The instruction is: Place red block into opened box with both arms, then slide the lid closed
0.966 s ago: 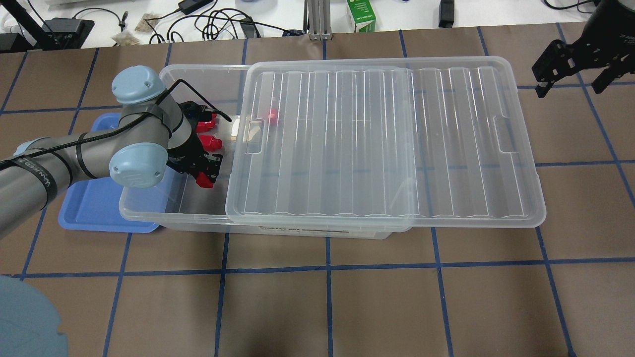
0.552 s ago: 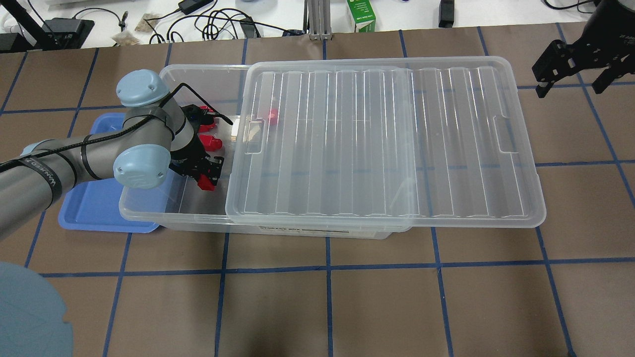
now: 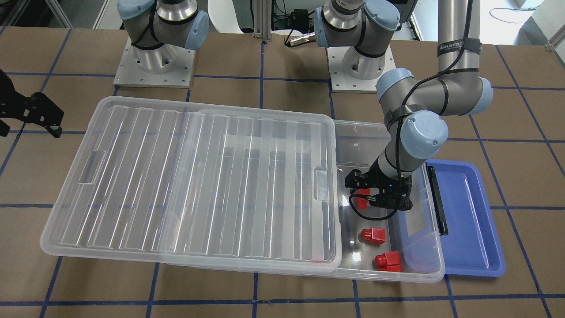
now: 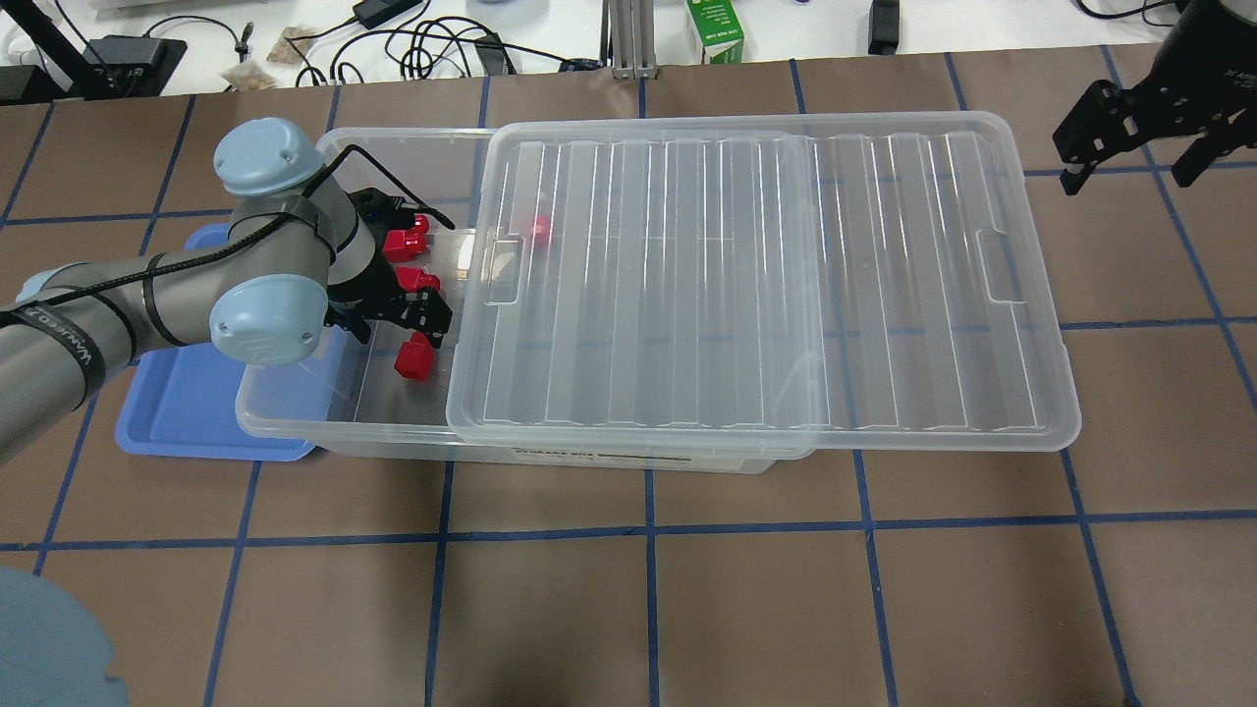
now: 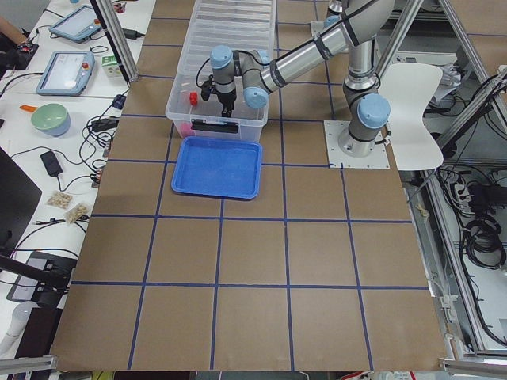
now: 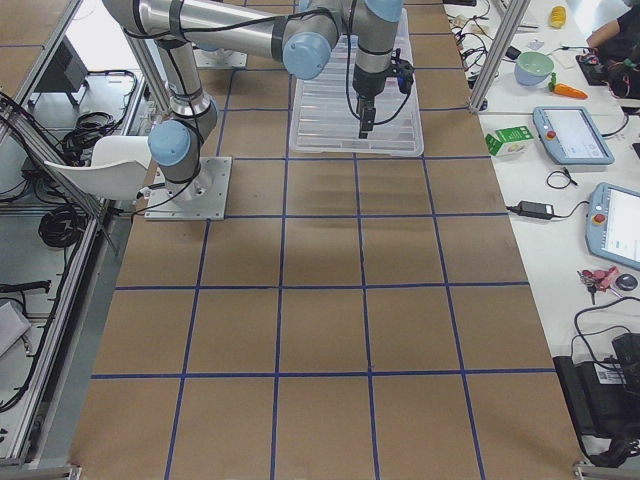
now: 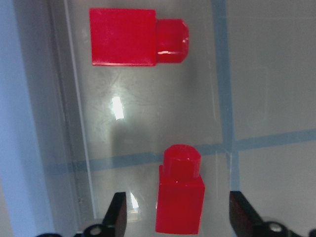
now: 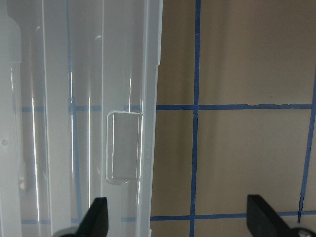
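Note:
The clear box (image 4: 295,420) (image 3: 397,277) lies across the table. Its ridged lid (image 4: 766,285) (image 3: 190,185) covers most of it and overhangs on my right side, so only the left end stands uncovered. My left gripper (image 4: 393,322) (image 3: 378,194) (image 7: 180,217) hovers open in that uncovered end. A red block (image 4: 412,358) (image 7: 180,202) lies on the box floor between the fingers, just let go. Two more red blocks (image 4: 420,283) (image 4: 405,239) lie farther in, and another (image 4: 540,228) shows through the lid. My right gripper (image 4: 1129,169) (image 8: 182,217) is open above the table, just past the lid's right edge.
A blue tray (image 4: 196,417) (image 3: 468,216) sits against the box's left end, beside the box's black bar (image 3: 437,198). A green carton (image 4: 715,29) and cables lie along the far edge. The arm bases (image 3: 154,62) stand behind the box.
My left gripper has lifted and drawn back a little from the red block nearest me, which now lies free on the box floor. The right arm and the lid have not moved.

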`<state>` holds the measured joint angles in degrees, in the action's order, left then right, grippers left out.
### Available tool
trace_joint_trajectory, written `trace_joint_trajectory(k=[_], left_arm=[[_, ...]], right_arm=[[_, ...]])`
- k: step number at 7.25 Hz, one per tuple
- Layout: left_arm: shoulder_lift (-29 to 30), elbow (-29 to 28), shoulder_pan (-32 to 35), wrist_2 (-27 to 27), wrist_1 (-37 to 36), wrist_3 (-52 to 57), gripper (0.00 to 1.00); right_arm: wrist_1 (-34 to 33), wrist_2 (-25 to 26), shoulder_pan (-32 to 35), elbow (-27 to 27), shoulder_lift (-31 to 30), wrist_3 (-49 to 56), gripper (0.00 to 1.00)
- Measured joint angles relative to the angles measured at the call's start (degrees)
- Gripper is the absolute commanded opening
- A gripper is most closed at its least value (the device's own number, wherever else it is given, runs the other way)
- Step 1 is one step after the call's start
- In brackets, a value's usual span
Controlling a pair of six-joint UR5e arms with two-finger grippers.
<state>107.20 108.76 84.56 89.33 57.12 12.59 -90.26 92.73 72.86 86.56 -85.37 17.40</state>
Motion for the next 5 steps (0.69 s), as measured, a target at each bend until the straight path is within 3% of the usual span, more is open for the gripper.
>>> trace_joint_trajectory(k=[2,5], left_arm=[[-3.58,-5.39,0.86,0.25,10.29,-3.00,1.00],[-8.27,-18.23,3.07,1.10,27.96,-7.63,1.00]], right_arm=[[0.00,0.00,0.00,0.01,0.08,0.04,1.00],[-0.02,-0.04,-0.06,0.02,0.26,0.34,1.00]])
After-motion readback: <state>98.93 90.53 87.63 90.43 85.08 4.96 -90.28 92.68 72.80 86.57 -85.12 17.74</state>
